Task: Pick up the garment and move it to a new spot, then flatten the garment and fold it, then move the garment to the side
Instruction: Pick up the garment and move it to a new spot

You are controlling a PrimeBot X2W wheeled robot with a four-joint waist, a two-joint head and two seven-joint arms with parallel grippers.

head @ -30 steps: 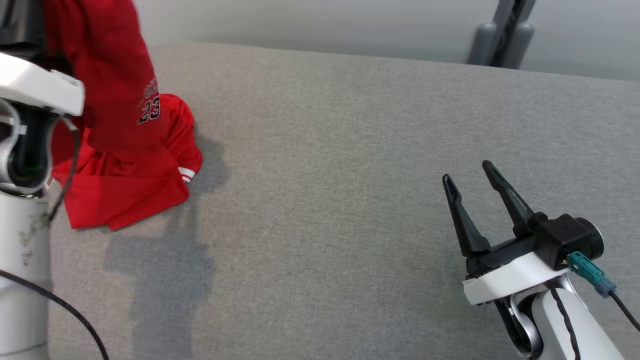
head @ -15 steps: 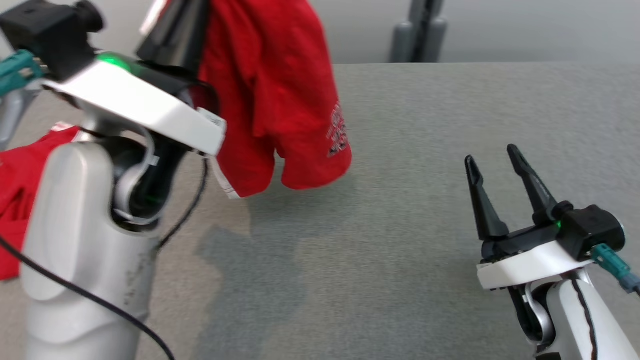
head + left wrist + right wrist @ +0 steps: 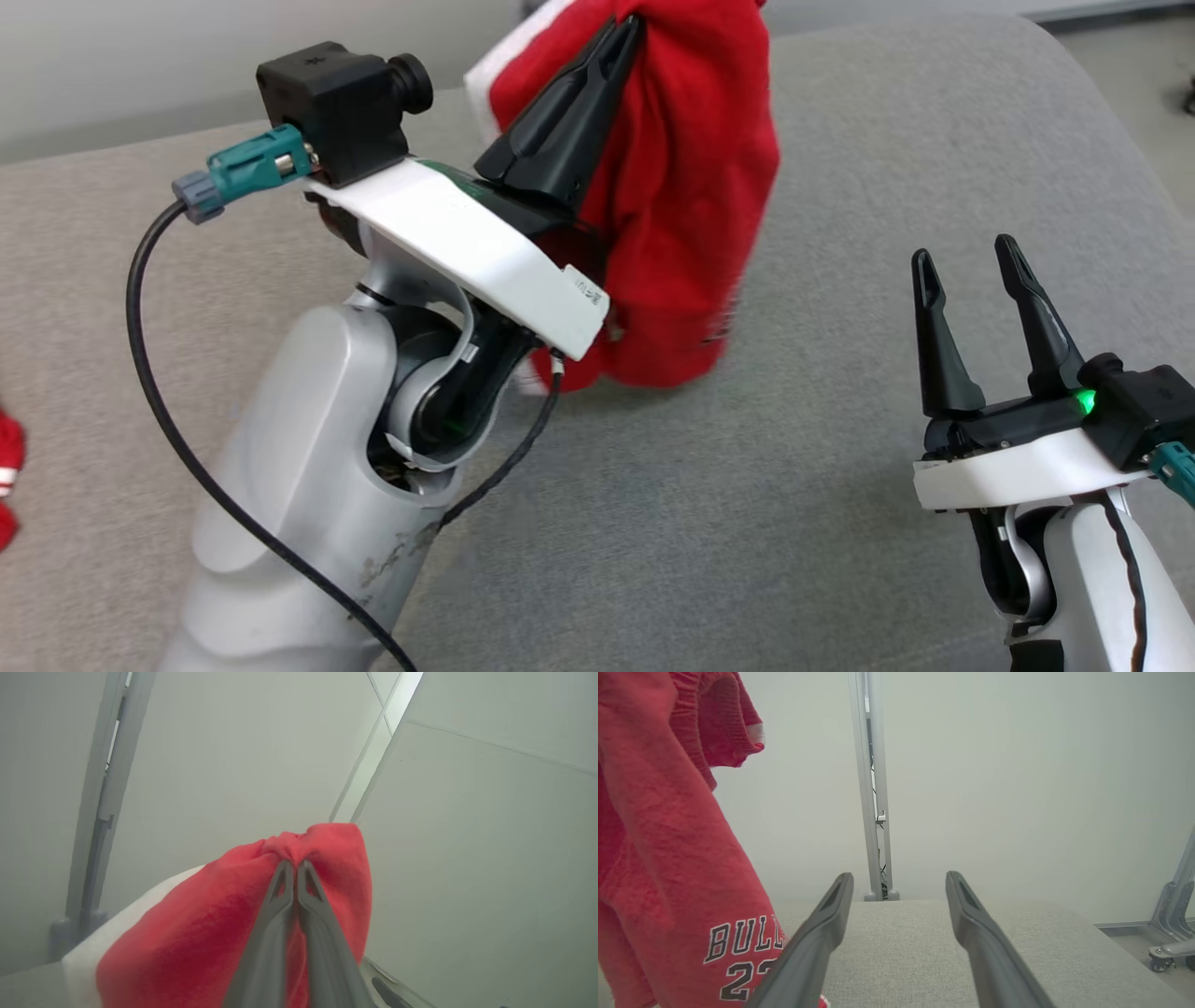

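Grey padded surface (image 3: pixel 887 168) stretches wide between the arms and ends at a rounded far right corner. Above it, the left gripper (image 3: pixel 627 33) pinches the hanging red garment (image 3: pixel 691 187). The right gripper (image 3: pixel 964 252) gapes, holding nothing. From the right wrist, black lettering (image 3: pixel 738 940) shows.

Garment (image 3: pixel 668 858) number half behind right pincer (image 3: pixel 899 875)

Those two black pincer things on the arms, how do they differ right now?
The left end effector is shut on the red jersey-style garment; the right end effector stands open, holding nothing. The left is held high, garment hanging from it; the right sits lower over the grey fabric surface. Both have two long dark fingers.
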